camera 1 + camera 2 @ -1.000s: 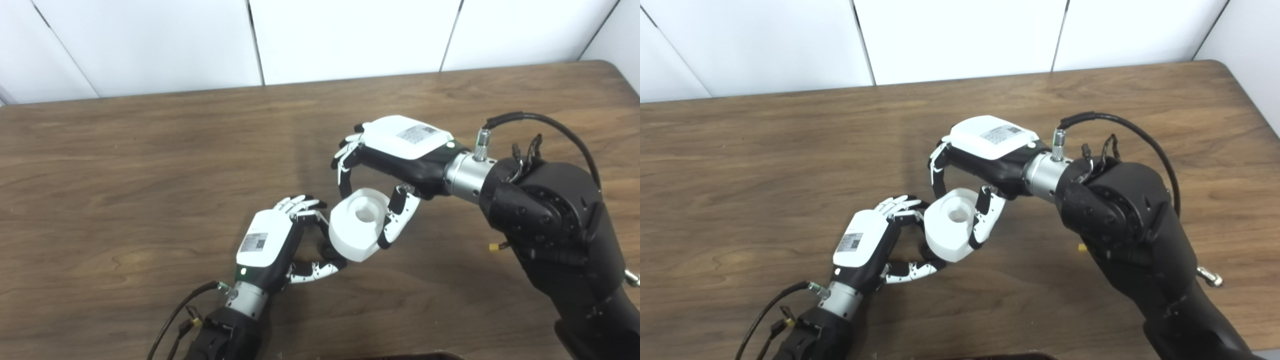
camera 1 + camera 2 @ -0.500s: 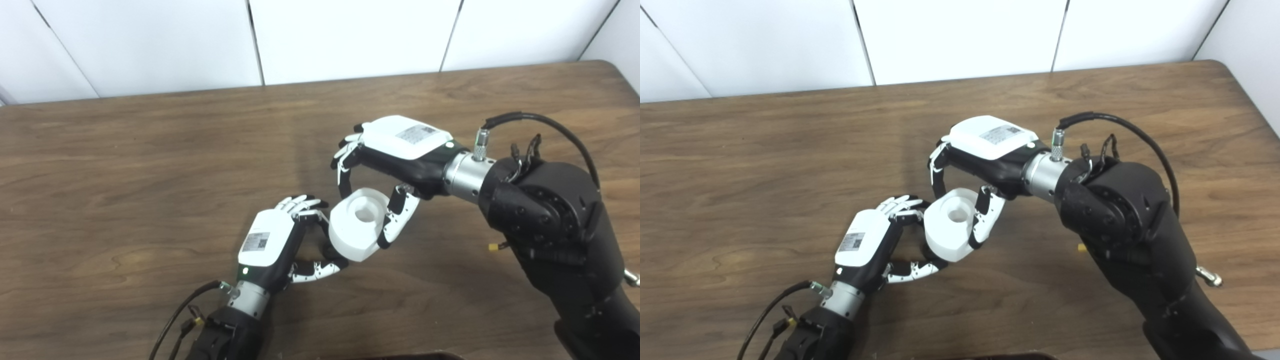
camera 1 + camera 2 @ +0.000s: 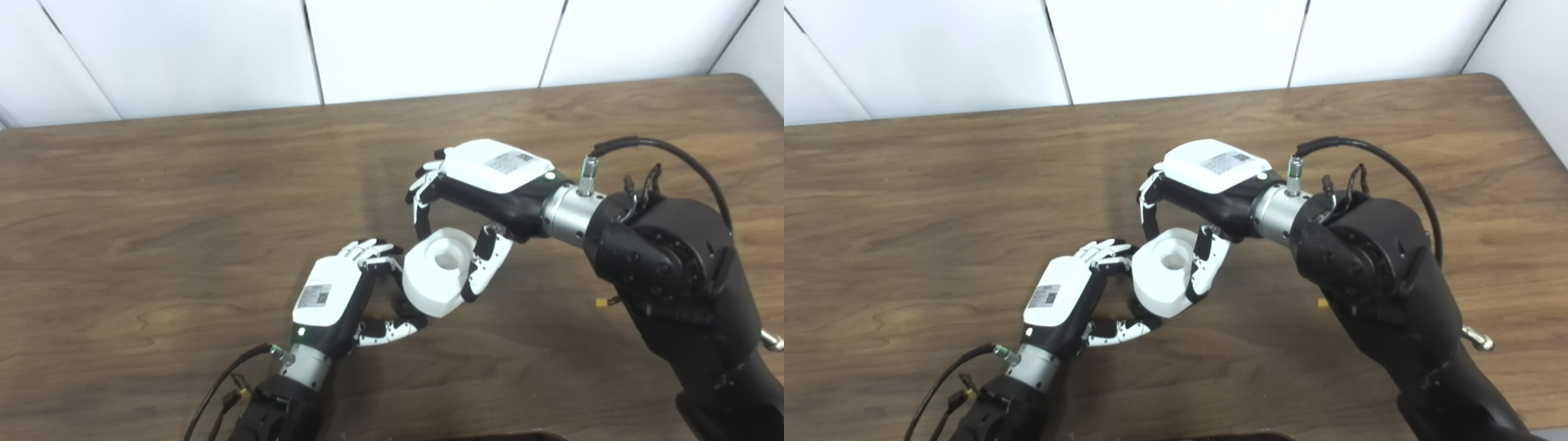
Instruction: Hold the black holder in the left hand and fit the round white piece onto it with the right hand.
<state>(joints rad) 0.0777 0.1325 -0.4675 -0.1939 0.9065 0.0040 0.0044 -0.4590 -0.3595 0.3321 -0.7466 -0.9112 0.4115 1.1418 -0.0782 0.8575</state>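
Black and mostly hidden, the small dark holder point(image 3: 399, 304) shows only as a sliver under the round white plastic piece with a hole in its top point(image 3: 440, 272), so I cannot make out its shape. The left hand point(image 3: 343, 294) curls its fingers and thumb around that spot, seeming to grasp the holder, and the right hand point(image 3: 474, 202) grips the white piece from above between fingers and thumb, right against the left fingertips. All this sits near the middle of the brown wooden table point(image 3: 184, 202), with white wall panels point(image 3: 429, 43) behind.
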